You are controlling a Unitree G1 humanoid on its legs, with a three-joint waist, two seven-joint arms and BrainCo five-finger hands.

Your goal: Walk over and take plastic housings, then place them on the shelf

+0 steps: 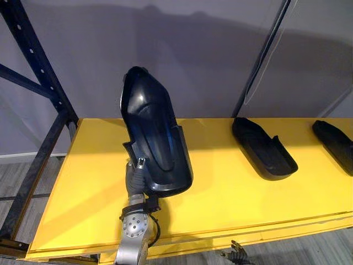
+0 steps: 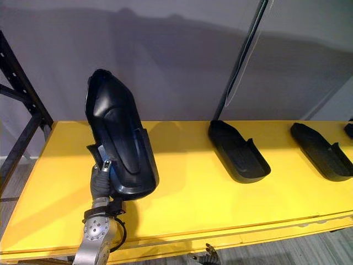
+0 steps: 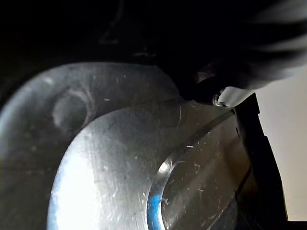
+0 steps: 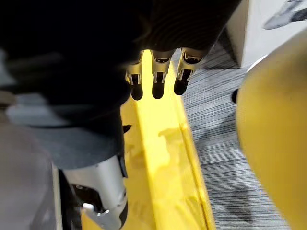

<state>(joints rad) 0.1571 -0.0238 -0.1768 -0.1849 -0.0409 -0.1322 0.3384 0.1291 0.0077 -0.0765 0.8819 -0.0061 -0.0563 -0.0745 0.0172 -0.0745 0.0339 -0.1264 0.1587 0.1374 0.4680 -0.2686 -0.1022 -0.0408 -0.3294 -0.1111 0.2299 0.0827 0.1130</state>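
My left hand [image 1: 135,178] comes up from below the front of the yellow shelf board [image 1: 220,193], its fingers curled on the lower end of a glossy black plastic housing [image 1: 154,135]. The housing stands nearly upright over the left part of the board, its narrow end up. In the left wrist view its shiny surface [image 3: 124,163] lies right against the camera, with one fingertip [image 3: 229,97] at its edge. My right hand [image 4: 158,79] hangs below the shelf's front edge with straight fingers, holding nothing; its fingertips [image 1: 237,255] peek in at the bottom.
Three more black housings [image 1: 263,149] [image 1: 334,144] lie flat on the right half of the board. A dark blue shelf upright [image 1: 38,72] stands at the left and a thin diagonal brace [image 1: 266,58] crosses the grey wall behind. Bare yellow board lies between the held housing and the nearest lying one.
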